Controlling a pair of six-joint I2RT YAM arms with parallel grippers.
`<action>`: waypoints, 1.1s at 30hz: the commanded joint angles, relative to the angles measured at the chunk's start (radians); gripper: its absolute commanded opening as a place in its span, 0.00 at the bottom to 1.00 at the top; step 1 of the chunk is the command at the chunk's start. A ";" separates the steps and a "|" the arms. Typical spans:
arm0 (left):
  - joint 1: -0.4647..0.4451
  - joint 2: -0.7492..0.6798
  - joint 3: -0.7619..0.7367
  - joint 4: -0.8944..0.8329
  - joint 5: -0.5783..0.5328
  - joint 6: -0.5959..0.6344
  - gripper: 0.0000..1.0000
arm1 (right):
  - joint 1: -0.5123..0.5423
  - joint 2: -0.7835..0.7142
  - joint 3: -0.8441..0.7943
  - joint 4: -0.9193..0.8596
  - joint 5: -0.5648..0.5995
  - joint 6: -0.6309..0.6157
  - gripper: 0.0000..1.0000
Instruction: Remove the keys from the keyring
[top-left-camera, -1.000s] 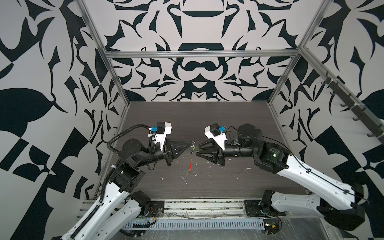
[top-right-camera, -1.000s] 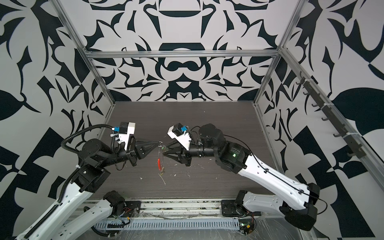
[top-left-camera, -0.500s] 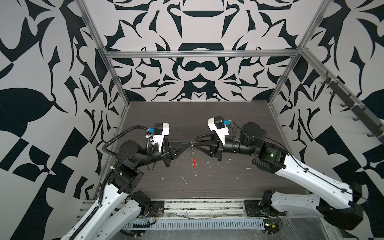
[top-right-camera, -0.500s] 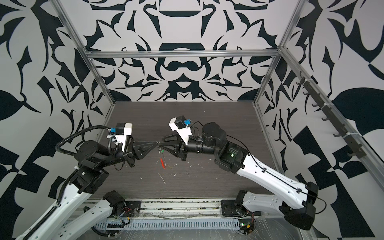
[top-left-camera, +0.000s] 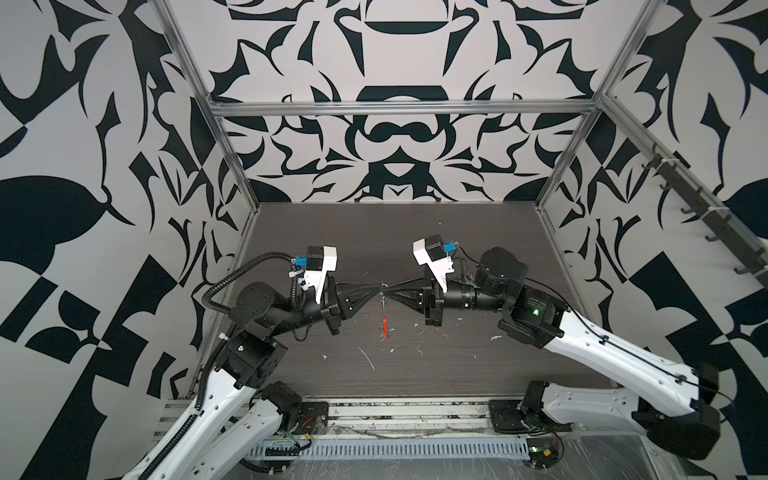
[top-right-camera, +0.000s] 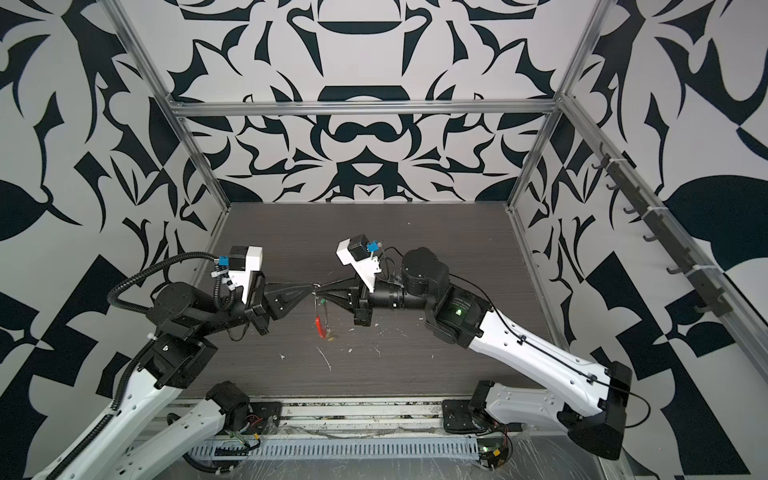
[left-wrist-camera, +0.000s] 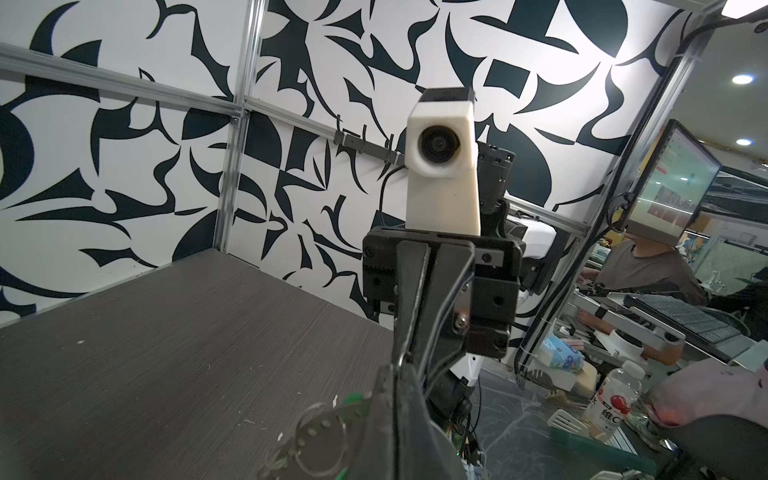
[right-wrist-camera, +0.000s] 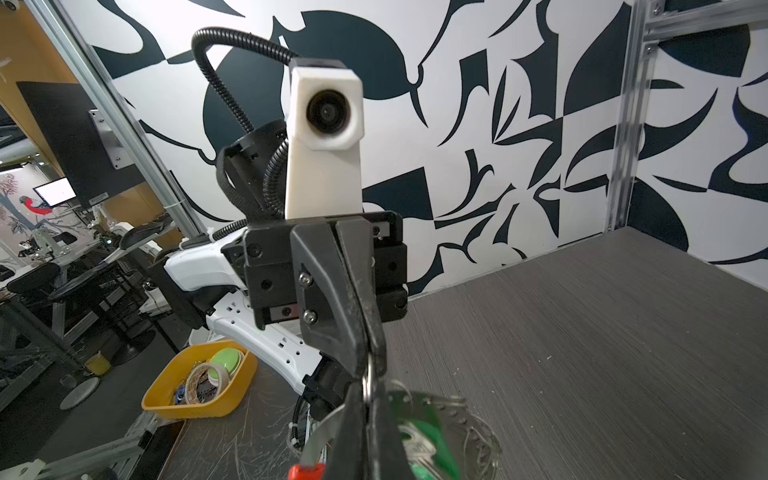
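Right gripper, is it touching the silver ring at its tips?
Touching. In the right wrist view the right gripper is shut on the silver ring, with no gap visible.

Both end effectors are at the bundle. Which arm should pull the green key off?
Right, probably. The left end effector and right end effector meet shut atop the hanging keyring; the green key lies beside the right's fingers, so left can anchor.
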 joint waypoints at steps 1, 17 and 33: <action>-0.001 -0.009 0.001 0.030 -0.004 -0.001 0.00 | -0.027 -0.031 -0.007 0.054 -0.057 0.026 0.00; -0.001 0.160 0.253 -0.449 0.155 0.109 0.38 | -0.160 0.095 0.321 -0.557 -0.250 -0.175 0.00; -0.001 0.275 0.352 -0.571 0.231 0.157 0.13 | -0.160 0.186 0.475 -0.763 -0.242 -0.264 0.00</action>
